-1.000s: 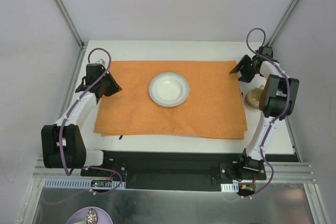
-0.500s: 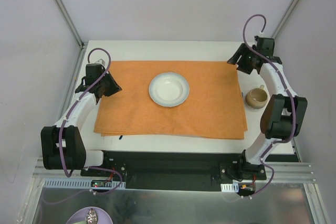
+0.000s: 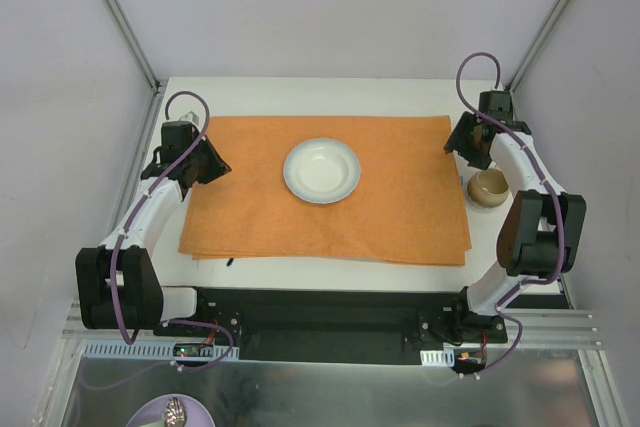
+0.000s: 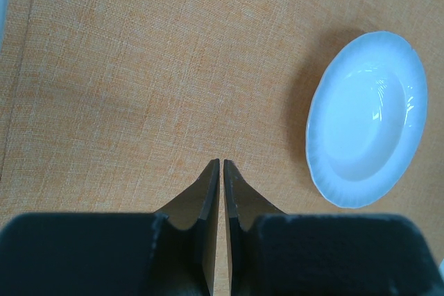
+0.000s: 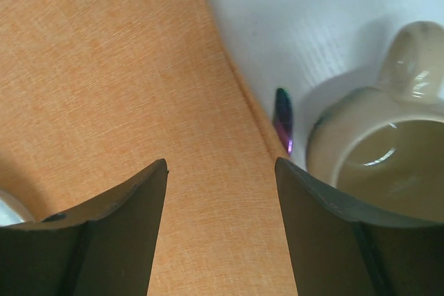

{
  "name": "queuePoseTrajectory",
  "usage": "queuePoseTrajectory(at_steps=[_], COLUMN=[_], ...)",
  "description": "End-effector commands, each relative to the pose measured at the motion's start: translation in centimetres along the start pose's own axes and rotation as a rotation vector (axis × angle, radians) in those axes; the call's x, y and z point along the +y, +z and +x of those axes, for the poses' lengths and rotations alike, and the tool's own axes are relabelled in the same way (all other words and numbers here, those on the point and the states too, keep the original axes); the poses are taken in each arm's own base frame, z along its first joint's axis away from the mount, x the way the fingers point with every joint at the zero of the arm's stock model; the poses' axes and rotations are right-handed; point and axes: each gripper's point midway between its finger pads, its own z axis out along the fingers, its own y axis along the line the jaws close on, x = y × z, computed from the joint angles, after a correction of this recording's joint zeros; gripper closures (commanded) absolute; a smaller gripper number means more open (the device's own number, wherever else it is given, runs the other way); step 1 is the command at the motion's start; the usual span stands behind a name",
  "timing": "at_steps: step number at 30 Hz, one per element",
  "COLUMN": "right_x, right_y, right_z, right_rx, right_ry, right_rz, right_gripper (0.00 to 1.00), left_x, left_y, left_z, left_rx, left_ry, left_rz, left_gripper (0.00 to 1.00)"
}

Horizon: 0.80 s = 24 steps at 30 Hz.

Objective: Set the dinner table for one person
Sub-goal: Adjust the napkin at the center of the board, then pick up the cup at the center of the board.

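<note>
Over the whole scene, the top camera shows the dinner table [image 3: 300,97] carrying an orange placemat [image 3: 400,207], with a white plate [image 3: 322,170] resting on the cloth a little left of its middle. A beige cup [image 3: 489,187] stands on bare tabletop just off the placemat's right edge. The left gripper [image 3: 220,169] hangs over the cloth's left end; the right gripper [image 3: 458,142] hovers at the far right corner, near the cup.

At the left wrist, the fingers are pressed together with nothing between them, above bare cloth, the plate off to the right.

At the right wrist, the jaws stand well apart and empty, straddling the placemat's edge. The cup lies just outside the right finger, its handle turned away. A small purplish sliver [image 5: 283,119] sits between cloth and cup; what it is I cannot tell.

The risk, as I judge it: a descent from this offset could knock the cup's rim and tip it, or snag the cloth and drag the plate.
</note>
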Motion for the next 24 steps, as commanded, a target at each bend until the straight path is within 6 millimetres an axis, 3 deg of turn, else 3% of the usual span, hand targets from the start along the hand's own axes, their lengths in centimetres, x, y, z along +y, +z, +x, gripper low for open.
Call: queuePoseTrajectory(at_steps=[1,11,24], right_x=[-2.0,-5.0,-6.0], right_y=[-4.3,-7.1,-4.6], right_z=[-2.4,-1.7,1.2], right_rx=[-0.133,-0.172,-0.089], right_ry=[-0.008,-0.002,-0.002], right_rz=[0.088,0.221,0.252], right_gripper=[0.34,0.33,0.33], left_x=[-0.3,-0.3,-0.4], left_y=[-0.6,-0.6,-0.8], left_z=[-0.6,-0.4,-0.5], left_rx=[-0.027,-0.02,-0.028], left_ry=[0.014,0.007,0.012], left_rz=[0.01,0.011,0.015], left_gripper=[0.95,0.95,0.95])
